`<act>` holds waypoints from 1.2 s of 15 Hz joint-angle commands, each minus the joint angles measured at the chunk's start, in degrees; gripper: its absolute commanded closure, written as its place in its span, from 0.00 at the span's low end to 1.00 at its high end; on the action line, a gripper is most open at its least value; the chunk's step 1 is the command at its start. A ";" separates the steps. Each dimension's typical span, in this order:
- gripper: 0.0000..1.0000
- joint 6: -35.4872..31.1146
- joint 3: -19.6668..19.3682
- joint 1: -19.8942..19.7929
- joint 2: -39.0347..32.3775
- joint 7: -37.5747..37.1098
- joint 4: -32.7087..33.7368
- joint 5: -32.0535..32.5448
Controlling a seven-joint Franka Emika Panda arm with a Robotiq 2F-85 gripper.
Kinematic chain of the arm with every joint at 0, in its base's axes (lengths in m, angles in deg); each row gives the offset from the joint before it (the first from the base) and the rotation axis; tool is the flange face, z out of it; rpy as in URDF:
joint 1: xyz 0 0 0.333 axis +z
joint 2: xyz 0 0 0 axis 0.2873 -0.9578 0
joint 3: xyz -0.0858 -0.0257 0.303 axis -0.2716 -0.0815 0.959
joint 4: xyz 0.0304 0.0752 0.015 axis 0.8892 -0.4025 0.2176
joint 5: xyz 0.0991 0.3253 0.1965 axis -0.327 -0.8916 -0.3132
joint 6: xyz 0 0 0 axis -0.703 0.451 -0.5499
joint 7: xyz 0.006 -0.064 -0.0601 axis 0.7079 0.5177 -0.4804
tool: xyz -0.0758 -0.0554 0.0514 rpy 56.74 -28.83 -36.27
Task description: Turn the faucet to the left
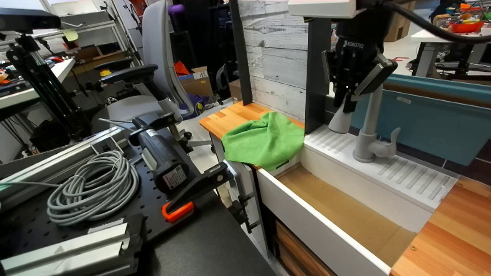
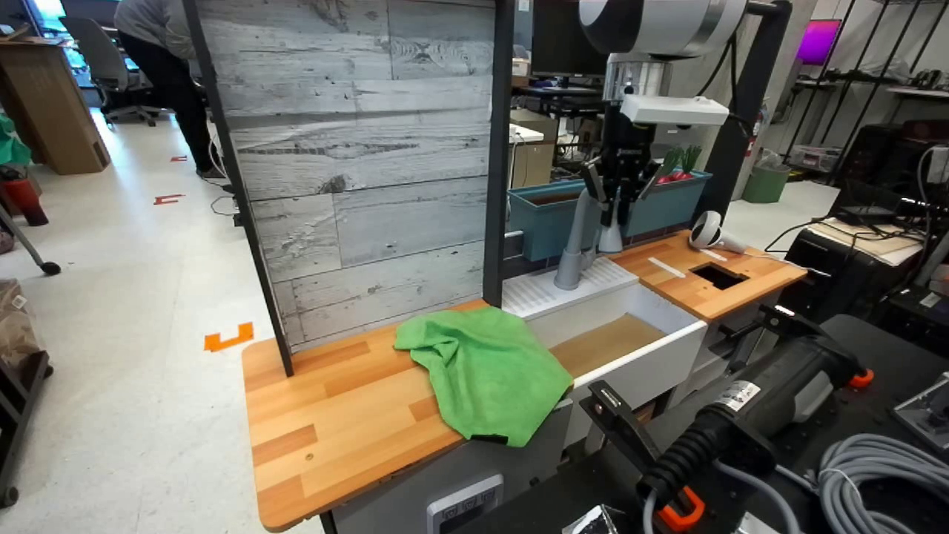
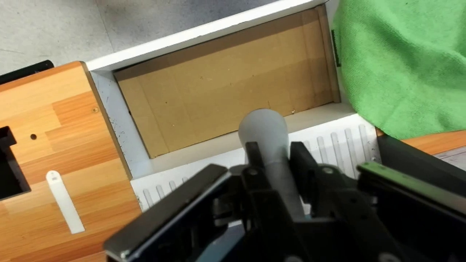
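The faucet is matte grey; its thick base (image 1: 364,147) stands on the white ribbed ledge (image 1: 412,178) behind the sink, with the small lever (image 1: 394,142) at its side. The base also shows in an exterior view (image 2: 569,271). My gripper (image 1: 344,105) points down from above, with its fingers around the arched spout just above the flared spout head (image 1: 340,122). In the wrist view the gripper (image 3: 275,150) has one finger on each side of the spout (image 3: 265,129), close against it. The top of the arch is hidden by the gripper.
The white sink (image 2: 652,348) is lined with cardboard. A green cloth (image 2: 482,363) lies on the wooden counter beside it. A teal planter (image 1: 429,119) stands close behind the faucet. A dark post (image 1: 317,73) and whitewashed board (image 2: 356,163) rise beside the ledge.
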 commanded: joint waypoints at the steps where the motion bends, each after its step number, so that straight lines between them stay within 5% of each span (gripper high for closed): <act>1: 0.94 1.57 1.53 -1.13 -0.39 -1.45 1.85 -2.19; 12: 0.94 -5.68 5.95 -0.66 -1.61 -9.72 2.43 -13.29; 18: 0.94 -16.74 11.34 -1.26 -3.01 -8.88 4.74 -22.40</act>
